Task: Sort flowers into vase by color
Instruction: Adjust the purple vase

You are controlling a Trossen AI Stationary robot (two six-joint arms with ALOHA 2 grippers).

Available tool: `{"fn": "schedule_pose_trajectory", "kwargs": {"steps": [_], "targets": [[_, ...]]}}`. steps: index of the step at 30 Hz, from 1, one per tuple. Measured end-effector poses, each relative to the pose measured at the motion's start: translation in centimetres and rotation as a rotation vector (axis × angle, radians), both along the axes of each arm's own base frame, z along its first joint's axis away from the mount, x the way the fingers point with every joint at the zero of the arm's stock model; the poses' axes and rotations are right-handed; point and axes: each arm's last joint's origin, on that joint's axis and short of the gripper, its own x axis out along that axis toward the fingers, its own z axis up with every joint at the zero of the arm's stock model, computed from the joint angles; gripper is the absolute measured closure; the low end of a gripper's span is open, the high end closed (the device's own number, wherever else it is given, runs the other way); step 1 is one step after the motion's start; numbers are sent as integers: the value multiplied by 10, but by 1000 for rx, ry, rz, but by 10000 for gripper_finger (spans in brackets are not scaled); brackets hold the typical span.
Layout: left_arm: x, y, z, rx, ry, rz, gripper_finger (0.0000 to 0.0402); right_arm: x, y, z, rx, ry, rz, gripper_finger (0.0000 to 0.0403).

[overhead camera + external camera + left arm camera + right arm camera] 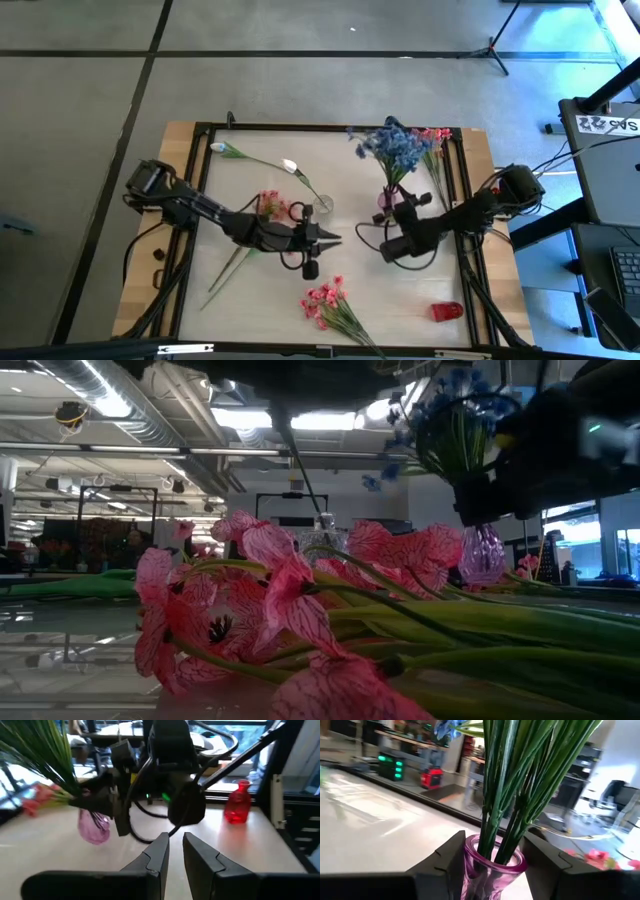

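A purple glass vase point(386, 201) stands right of the table's middle with blue flowers point(393, 144) on green stems point(506, 795) in it. My right gripper point(495, 862) is shut on this vase. My left gripper point(332, 240) hovers at the table's middle, open by a narrow gap point(175, 851), pointing at the right arm and touching nothing. A pink bunch point(325, 300) lies by the near edge, and another point(270, 205) lies under the left arm. White buds point(290, 165) lie toward the far left. More pink blooms point(435, 135) lie at the far right. My right gripper pinches the purple vase by its neck, just under the rim point(470, 857), with one finger point(451, 855) on each side. The fingers come level from the table's right. The vase stays upright; whether its base point(94, 836) is off the table cannot be told.
A clear glass vase point(322, 206) stands just beyond my left gripper. A red vase point(447, 312) sits near the right near corner. A dark frame point(300, 128) borders the white work surface. The pink bunch fills the front of the low view point(260, 610).
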Motion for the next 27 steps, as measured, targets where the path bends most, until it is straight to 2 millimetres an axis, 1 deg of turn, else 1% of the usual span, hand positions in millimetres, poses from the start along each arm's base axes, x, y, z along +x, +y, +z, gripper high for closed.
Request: {"fn": "schedule_pose_trajectory", "kwargs": {"steps": [2, 8, 12, 15, 18, 21, 22, 23, 24, 27], "targets": [[4, -6, -8, -24, -12, -23, 349, 0, 11, 2, 4, -9, 45, 242], [8, -37, -35, -59, -78, -92, 349, 2, 43, 13, 11, -27, 164, 242], [7, -49, -51, -80, -62, -82, 349, 3, 63, 22, 23, -43, 233, 242], [6, -55, -60, -103, -42, -75, 349, 3, 79, 31, 6, -6, 283, 242], [4, -61, -69, -96, -24, -65, 349, 8, 92, 42, -26, 87, 324, 242], [4, -62, -76, -71, -7, -49, 349, 15, 97, 49, -15, 230, 371, 242], [4, -61, -77, -50, 2, -39, 349, 18, 100, 51, 29, 220, 390, 242], [4, -60, -78, -37, 13, -33, 349, 21, 103, 54, 66, 175, 402, 242], [4, -59, -78, -36, 18, -30, 349, 23, 108, 58, 74, 142, 416, 243], [5, -59, -77, -58, 10, -35, 349, 20, 122, 63, 3, 134, 442, 244]]}}
